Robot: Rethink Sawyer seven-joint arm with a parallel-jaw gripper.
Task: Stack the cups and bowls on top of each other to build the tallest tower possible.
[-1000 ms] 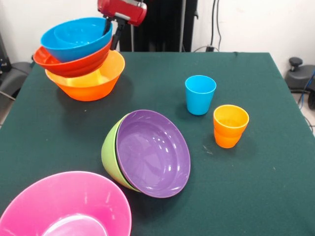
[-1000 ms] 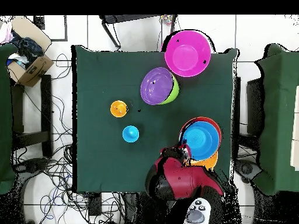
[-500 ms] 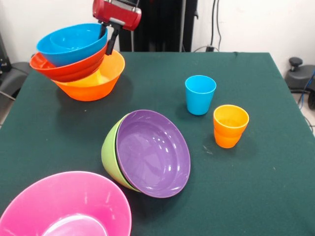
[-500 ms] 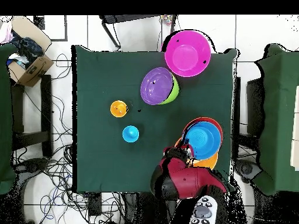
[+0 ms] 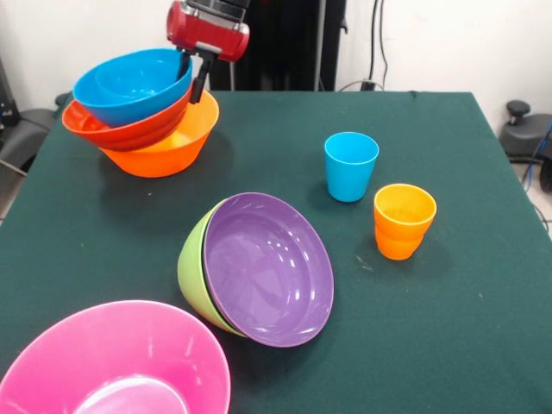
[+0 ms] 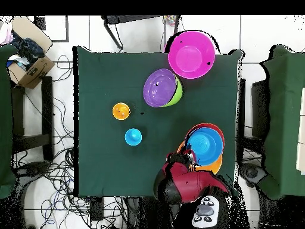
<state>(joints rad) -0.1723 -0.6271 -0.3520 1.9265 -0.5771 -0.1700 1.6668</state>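
The tower (image 5: 155, 116), blue bowl (image 5: 131, 84) in red-orange bowl (image 5: 121, 129) in the big orange bowl (image 5: 172, 147), stands at a table (image 5: 448, 345) corner, tilted. The gripper (image 5: 193, 79) pinches the upper bowls' rim, shifted slightly. Blue cup (image 5: 351, 166), orange cup (image 5: 404, 221), purple-in-green bowls (image 5: 267, 269) and pink bowl (image 5: 112, 362) are unmoved.

Green table (image 5: 483, 302), cardboard box (image 6: 28, 61)

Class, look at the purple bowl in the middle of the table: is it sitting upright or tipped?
Tipped. The purple bowl lies on its side, nested in the green bowl, its opening facing the front camera.
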